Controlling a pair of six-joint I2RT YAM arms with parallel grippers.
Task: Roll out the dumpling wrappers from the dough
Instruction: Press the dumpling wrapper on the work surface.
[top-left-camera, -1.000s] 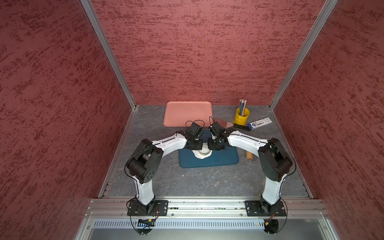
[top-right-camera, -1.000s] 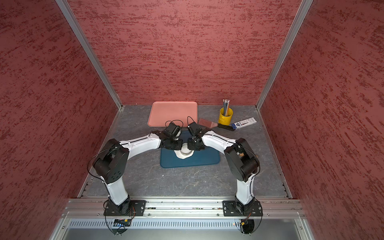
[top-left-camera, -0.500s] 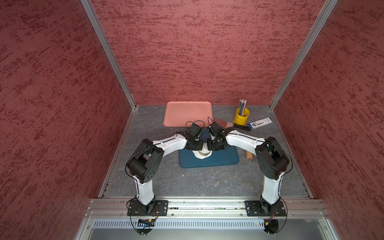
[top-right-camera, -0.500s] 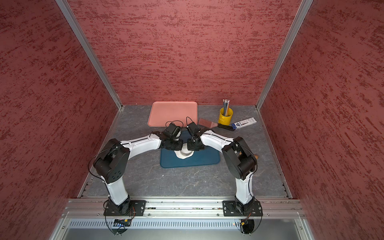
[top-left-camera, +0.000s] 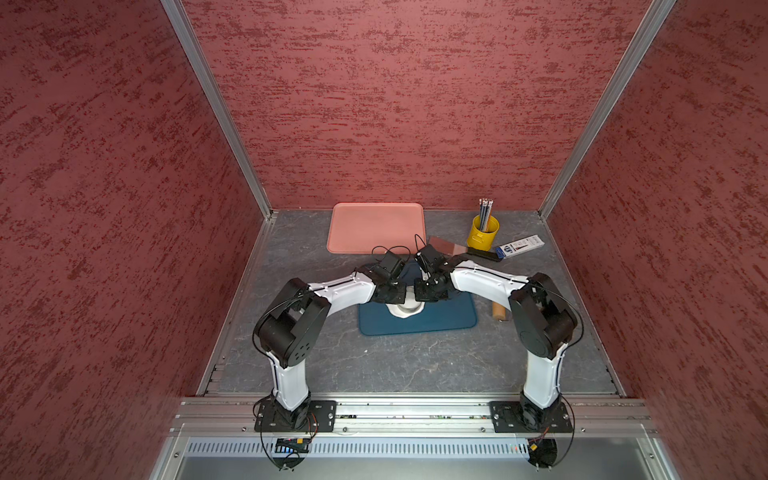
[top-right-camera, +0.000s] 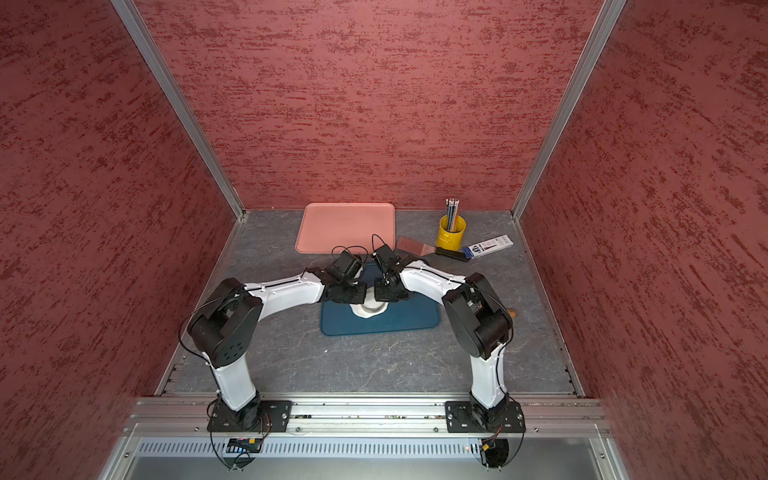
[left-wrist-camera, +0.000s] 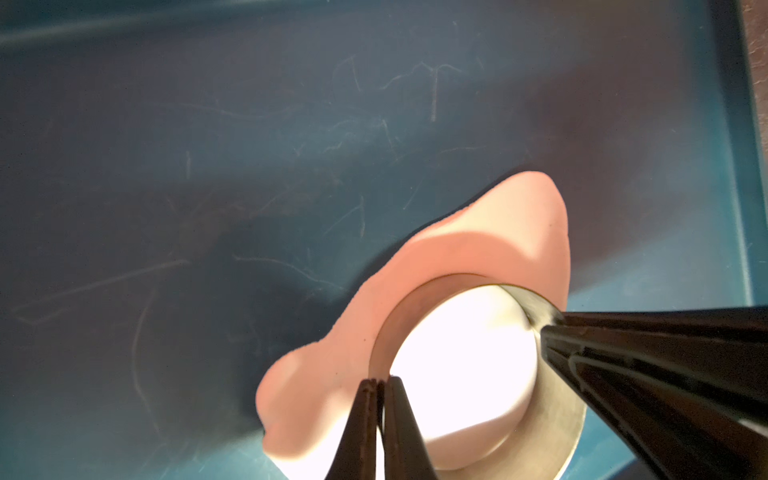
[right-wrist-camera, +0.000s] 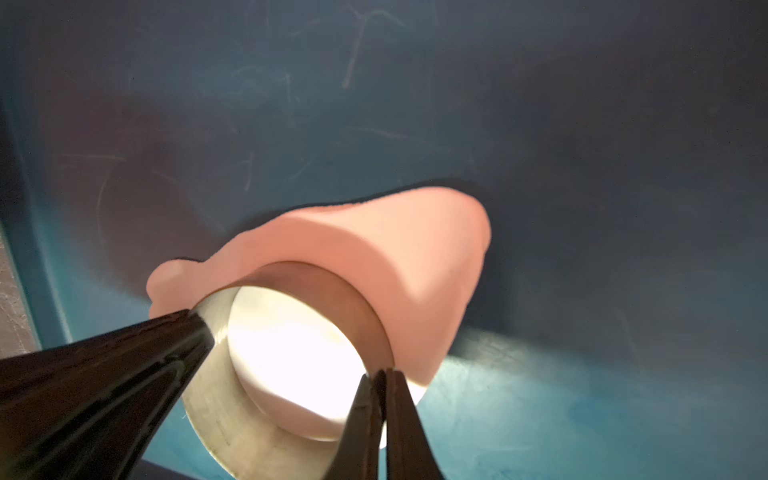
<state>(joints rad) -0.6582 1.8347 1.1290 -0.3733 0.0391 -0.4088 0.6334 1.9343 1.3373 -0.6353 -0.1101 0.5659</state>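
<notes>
The dough (top-left-camera: 408, 312) (top-right-camera: 369, 313) lies as a flat white irregular sheet on the blue tray (top-left-camera: 444, 318) (top-right-camera: 403, 322). A metal ring cutter (left-wrist-camera: 559, 411) (right-wrist-camera: 216, 415) stands on it. The dough (left-wrist-camera: 478, 245) (right-wrist-camera: 395, 257) spreads beyond the ring. Inside the ring lies a bright round patch (left-wrist-camera: 461, 357); I cannot tell whether it is a cut-free dumpling wrapper. My left gripper (left-wrist-camera: 381, 380) (top-left-camera: 397, 293) is shut on one side of the ring's wall. My right gripper (right-wrist-camera: 380, 374) (top-left-camera: 424, 292) is shut on the opposite side.
A pink tray (top-left-camera: 376, 226) sits behind the blue one. At the back right stand a yellow cup (top-left-camera: 482, 235) with pencils, a brown scraper (top-left-camera: 446, 245) and a pencil box (top-left-camera: 519, 245). A wooden rolling pin (top-left-camera: 498, 311) lies right of the blue tray.
Both pairs of jaws have closed the last bit onto the ring's wall. The right arm's elbow has shifted slightly left.
</notes>
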